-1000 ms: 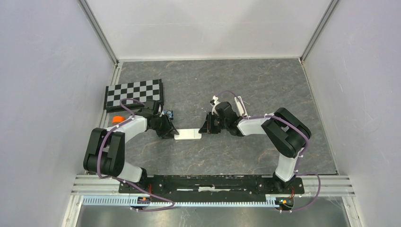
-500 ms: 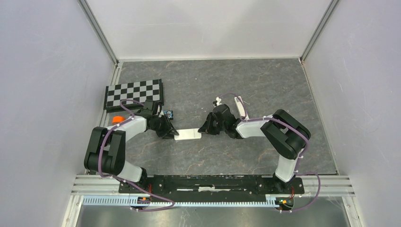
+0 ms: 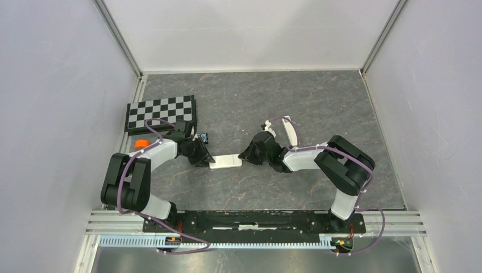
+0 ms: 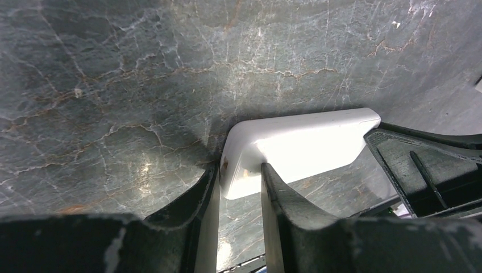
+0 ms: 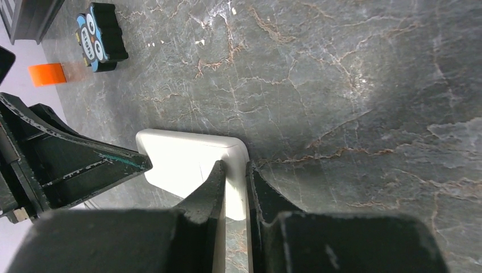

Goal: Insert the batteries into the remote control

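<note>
The white remote (image 3: 225, 162) lies flat on the grey marbled table, between the two arms. My left gripper (image 3: 202, 157) is at its left end; in the left wrist view the gripper (image 4: 241, 182) is shut on the remote's (image 4: 301, 142) end. My right gripper (image 3: 248, 153) is at its right end; in the right wrist view the gripper (image 5: 236, 173) is nearly closed and pinches the remote's (image 5: 182, 159) edge. No batteries show in any view.
A checkered board (image 3: 162, 112) lies at the back left. A small blue-and-black block (image 3: 203, 136) and an orange piece (image 3: 140, 144) lie behind the left arm. A flat white piece (image 3: 290, 132) lies behind the right wrist. White walls enclose the table.
My right wrist has turned and its forearm has dropped toward the near side, uncovering more of the white piece. The remote and the left arm have not moved.
</note>
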### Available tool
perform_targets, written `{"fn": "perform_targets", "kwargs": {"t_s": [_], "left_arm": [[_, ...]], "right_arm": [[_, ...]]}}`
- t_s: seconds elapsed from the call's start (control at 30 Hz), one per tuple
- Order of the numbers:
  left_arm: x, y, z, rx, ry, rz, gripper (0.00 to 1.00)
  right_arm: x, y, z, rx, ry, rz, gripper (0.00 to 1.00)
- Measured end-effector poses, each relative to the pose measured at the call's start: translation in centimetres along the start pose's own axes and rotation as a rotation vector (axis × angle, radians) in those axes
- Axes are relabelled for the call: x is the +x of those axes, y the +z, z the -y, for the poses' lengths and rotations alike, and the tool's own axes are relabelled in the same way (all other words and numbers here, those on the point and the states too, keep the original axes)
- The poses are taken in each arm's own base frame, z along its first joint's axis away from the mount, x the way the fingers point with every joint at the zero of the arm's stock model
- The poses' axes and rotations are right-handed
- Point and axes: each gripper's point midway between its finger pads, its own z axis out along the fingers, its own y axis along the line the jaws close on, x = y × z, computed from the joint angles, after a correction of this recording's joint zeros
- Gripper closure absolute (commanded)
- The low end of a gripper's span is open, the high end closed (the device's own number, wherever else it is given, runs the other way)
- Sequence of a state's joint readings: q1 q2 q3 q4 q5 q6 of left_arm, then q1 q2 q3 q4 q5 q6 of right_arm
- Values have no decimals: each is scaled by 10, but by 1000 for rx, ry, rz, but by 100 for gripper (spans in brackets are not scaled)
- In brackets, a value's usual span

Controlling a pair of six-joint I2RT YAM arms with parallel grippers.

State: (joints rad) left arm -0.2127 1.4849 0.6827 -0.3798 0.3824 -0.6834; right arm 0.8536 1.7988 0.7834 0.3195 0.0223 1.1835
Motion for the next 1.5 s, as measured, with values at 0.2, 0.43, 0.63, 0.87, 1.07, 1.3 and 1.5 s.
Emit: {"fn": "perform_targets", "kwargs": {"t_s": [0.2, 0.43, 0.63, 0.87, 1.07, 1.3, 1.5], "left_arm": [[-1, -2, 0, -40, 35, 37, 72], [-3, -1, 0, -56, 55, 59, 72], [-3, -2, 1, -55, 57, 61, 71], [2, -1, 5, -43, 74, 49, 71], [3, 0, 6, -40, 76, 44, 68], [4, 0, 7, -39, 77, 43, 64], [4, 0, 7, -39, 80, 42, 62]], "right_arm": [[-2, -5, 3, 9, -70, 15, 82], [3, -9, 4, 12, -173, 0, 72], [19, -16, 3, 30, -261, -59, 62], [20, -26, 13, 95, -328, -74, 59], [14, -31, 11, 101, -370, -58, 42], [-3, -36, 19, 160, -446, -29, 61], [-14, -24, 6, 155, -497, -15, 64]]}}
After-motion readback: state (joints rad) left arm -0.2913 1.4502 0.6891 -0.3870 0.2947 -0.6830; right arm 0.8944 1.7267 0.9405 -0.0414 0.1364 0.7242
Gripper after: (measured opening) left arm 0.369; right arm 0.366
